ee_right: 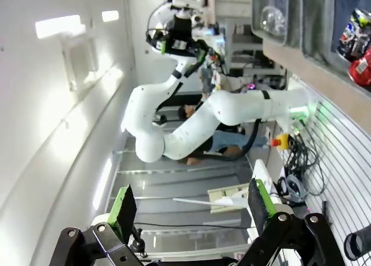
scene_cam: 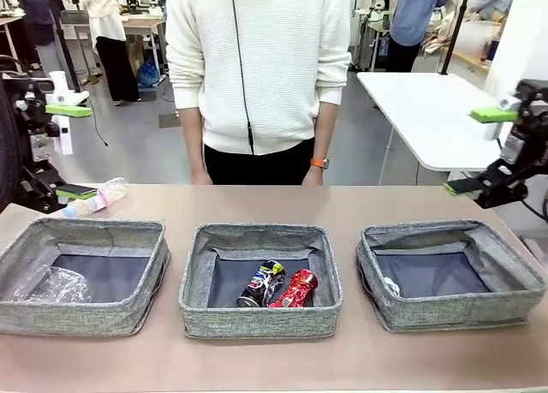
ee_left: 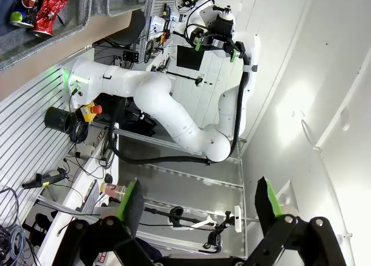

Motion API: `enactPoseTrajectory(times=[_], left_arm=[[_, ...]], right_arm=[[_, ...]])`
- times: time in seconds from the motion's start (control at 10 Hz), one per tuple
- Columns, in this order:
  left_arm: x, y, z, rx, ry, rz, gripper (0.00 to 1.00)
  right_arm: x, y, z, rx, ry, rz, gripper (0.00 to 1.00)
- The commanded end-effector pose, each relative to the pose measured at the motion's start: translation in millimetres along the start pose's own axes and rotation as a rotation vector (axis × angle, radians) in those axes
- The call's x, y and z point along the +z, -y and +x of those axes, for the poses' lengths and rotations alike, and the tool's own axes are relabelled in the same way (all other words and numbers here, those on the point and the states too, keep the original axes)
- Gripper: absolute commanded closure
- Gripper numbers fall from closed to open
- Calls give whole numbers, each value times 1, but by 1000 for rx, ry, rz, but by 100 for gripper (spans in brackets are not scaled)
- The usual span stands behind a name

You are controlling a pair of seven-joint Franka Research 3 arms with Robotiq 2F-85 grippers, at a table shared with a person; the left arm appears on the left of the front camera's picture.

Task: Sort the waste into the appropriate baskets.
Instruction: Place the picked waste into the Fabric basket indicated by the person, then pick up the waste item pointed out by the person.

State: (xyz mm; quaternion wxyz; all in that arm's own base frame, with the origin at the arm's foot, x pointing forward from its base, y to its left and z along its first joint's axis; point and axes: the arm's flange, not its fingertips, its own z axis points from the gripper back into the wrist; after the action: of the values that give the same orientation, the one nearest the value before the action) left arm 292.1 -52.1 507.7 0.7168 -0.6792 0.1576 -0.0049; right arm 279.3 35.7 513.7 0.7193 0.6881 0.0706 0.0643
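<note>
Behind the left basket (scene_cam: 81, 277), a pink-labelled bottle (scene_cam: 92, 199) is left unsorted beneath the left gripper (scene_cam: 73, 151). Both it and the right gripper (scene_cam: 479, 151) are held apart, empty. The rounded bottle could be rolled away by an off-centre grasp.

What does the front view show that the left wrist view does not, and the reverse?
Front view alone: the person at the far side, the three baskets in a row, a pink-labelled bottle on the table, crumpled clear plastic in the left basket and a paper wad in the right basket.
Left wrist view alone: the right arm's white body from base to wrist.
Both: the left gripper with its jaws open, and the dark printed can and the red can, side by side in the middle basket.
</note>
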Motion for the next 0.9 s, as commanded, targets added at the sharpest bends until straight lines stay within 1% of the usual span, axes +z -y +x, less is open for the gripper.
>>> enactPoseTrajectory(times=[0.0, 0.8], left_arm=[[-2, 2, -5, -11, -7, -15, 0], [-2, 2, -5, -11, -7, -15, 0]], right_arm=[[-15, -10, 6, 18, 17, -3, 0], [-15, -10, 6, 18, 17, -3, 0]])
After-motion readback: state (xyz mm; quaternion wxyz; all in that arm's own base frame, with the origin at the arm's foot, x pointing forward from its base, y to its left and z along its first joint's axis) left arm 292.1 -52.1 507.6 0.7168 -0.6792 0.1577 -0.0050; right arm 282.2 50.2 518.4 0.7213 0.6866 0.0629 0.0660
